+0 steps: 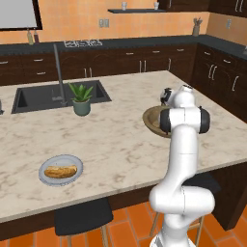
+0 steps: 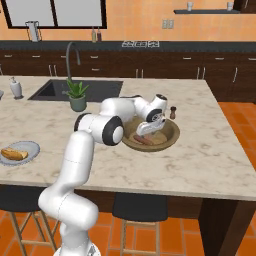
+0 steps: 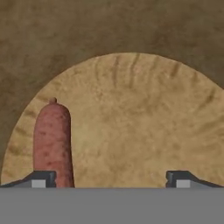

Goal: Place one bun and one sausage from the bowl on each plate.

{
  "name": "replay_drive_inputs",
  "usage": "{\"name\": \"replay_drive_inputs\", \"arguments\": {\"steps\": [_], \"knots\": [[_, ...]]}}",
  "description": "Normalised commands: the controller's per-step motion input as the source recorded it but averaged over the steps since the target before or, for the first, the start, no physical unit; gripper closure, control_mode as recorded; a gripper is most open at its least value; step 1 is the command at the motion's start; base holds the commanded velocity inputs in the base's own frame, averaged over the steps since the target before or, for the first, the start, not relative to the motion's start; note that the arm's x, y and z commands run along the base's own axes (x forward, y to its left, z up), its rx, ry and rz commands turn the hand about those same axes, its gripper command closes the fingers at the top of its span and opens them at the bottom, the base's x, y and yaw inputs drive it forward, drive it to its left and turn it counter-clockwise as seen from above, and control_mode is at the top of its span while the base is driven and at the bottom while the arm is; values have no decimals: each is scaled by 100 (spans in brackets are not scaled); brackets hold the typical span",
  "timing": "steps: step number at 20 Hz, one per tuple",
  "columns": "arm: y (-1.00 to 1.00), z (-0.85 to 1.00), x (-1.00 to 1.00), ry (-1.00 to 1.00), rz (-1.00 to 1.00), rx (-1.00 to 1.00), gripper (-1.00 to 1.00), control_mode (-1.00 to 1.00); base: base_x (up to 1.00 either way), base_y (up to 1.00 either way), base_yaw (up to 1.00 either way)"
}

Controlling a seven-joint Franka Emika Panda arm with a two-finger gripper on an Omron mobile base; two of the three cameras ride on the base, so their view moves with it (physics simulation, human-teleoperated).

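one sausage point(image 3: 53, 142): lies in the bowl point(image 2: 172, 136), off to the claw's left side, just beside the left fingertip, not between the tips
long axis: runs up and down in the hand view, across the claw's line of sight
claw point(image 2: 145, 129): released, jaws wide, grasping nothing, low over the bowl floor
room: bare bowl floor ahead and right; rim wall curves beyond
next move: likely a sideways shift left to straddle it
far plate point(image 1: 60, 170): on the bench, bun point(image 1: 61, 171) on it, well apart
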Motion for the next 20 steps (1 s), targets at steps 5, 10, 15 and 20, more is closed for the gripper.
{"name": "replay_drive_inputs", "arguments": {"steps": [5,10,15,20], "knots": [[29,29,-7,15,0,-6,-100,-100,0,0,0],[25,6,0,24,0,-6,-100,-100,0,0,0],[-7,-17,7,-1,0,0,-100,-100,0,0,0],[0,-21,-25,-7,0,0,-100,-100,0,0,0]]}}
